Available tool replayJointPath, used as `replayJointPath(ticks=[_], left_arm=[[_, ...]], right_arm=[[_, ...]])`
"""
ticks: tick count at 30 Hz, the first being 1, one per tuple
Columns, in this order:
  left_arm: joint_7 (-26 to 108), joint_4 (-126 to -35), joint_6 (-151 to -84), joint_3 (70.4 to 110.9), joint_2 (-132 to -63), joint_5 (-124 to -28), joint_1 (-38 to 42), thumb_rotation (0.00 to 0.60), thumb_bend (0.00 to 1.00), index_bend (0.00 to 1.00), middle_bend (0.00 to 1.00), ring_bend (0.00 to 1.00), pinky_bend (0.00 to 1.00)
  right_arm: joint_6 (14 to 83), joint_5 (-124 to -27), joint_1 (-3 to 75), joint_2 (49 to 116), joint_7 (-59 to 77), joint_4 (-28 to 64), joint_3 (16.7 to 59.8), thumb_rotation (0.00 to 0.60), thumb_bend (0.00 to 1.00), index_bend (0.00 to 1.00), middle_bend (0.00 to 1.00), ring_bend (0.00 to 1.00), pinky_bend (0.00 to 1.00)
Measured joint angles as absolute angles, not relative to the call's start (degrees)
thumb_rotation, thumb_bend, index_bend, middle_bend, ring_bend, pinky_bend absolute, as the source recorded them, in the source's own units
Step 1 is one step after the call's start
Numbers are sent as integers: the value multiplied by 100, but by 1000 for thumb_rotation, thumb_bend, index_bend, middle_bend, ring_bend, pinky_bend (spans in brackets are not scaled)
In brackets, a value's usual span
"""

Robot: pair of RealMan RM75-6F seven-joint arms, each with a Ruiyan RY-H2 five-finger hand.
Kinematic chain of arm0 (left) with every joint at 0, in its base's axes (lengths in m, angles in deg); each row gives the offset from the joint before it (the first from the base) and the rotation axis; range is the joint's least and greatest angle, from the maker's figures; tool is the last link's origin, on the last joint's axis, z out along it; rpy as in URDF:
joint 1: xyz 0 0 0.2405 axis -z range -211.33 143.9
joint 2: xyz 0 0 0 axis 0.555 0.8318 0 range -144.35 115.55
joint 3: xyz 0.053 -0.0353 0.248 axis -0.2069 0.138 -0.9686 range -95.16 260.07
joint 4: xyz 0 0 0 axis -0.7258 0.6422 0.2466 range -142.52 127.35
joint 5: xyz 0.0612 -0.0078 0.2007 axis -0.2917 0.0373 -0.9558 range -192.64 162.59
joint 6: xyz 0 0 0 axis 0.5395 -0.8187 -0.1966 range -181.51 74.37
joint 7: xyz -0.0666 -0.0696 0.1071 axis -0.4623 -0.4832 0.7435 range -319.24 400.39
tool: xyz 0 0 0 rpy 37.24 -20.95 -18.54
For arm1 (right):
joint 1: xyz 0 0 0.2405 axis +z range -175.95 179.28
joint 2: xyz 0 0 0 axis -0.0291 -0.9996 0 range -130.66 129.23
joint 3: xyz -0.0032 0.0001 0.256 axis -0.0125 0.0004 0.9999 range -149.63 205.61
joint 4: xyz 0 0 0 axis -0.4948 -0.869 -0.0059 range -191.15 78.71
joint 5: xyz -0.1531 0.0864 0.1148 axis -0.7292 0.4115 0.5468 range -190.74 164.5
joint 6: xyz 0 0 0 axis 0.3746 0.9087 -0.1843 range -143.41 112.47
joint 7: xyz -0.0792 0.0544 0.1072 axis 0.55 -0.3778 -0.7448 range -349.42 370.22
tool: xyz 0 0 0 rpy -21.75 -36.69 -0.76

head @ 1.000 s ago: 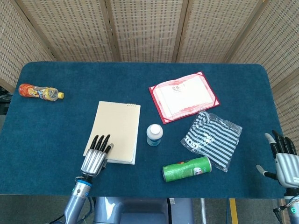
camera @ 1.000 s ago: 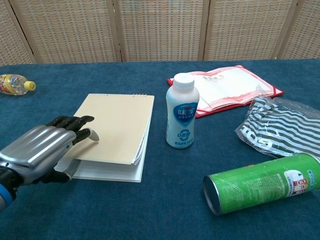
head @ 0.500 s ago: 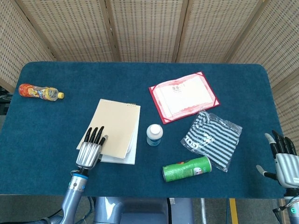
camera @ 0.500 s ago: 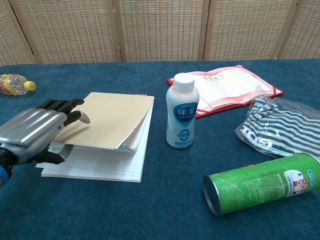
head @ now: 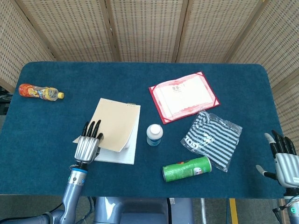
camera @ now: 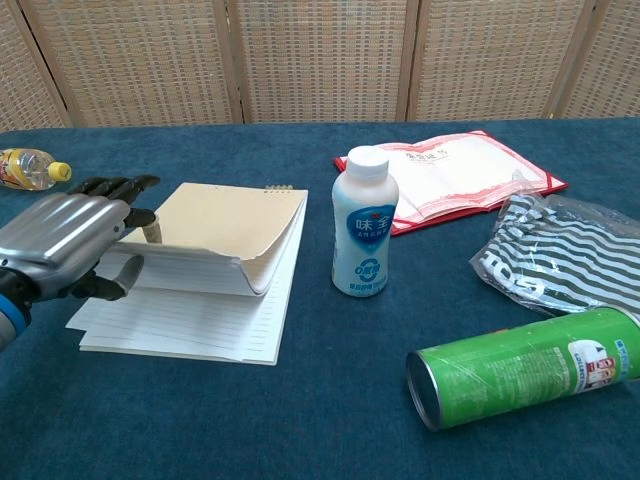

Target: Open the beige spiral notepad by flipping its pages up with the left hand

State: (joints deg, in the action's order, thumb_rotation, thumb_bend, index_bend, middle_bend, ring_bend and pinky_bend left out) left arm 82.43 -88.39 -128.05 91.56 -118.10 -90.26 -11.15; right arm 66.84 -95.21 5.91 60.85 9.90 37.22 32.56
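Observation:
The beige spiral notepad [head: 117,122] lies left of centre on the blue table. Its cover and a thick wad of pages [camera: 225,235] are raised at the near left corner and curl upward, baring a lined white page [camera: 190,325] beneath. My left hand [head: 88,145] grips that raised corner, fingers on top of the cover and thumb under the pages [camera: 65,250]. My right hand [head: 283,156] hangs off the table's near right corner, fingers spread, holding nothing; the chest view does not show it.
A white milk bottle [camera: 365,222] stands just right of the notepad. A green can [camera: 525,366] lies on its side in front, beside a bagged striped cloth [head: 211,137]. A red-edged certificate [head: 183,95] lies behind. An orange drink bottle [head: 39,92] lies far left.
My left hand has lifted the notepad's cover and pages higher and drawn back to the left; the lined page underneath shows more.

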Motion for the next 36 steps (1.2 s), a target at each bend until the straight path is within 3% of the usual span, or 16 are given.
replayJointPath(ticks=[4, 7, 19, 36], left_arm=[[8130, -8730, -12870, 9219, -11834, -9038, -1065, 600, 636, 746, 0, 0, 0], [8066, -8681, -12934, 9233, -11846, -9083, -1049, 600, 638, 774, 0, 0, 0], [7964, -8811, -13123, 9172, -11631, -9195, -1070, 600, 639, 789, 0, 0, 0], [7802, -9048, -13435, 8706, -11336, -9584, -1343, 600, 639, 796, 0, 0, 0]], right_arm=[[6688, -9529, 588, 6089, 988, 3719, 3251, 600, 208, 27, 0, 0, 0], [6683, -9527, 592, 6090, 986, 3716, 3253, 600, 207, 27, 0, 0, 0], [6696, -9518, 586, 6093, 956, 3694, 3262, 600, 208, 27, 0, 0, 0], [6671, -9502, 591, 6100, 971, 3692, 3258, 600, 208, 27, 0, 0, 0]])
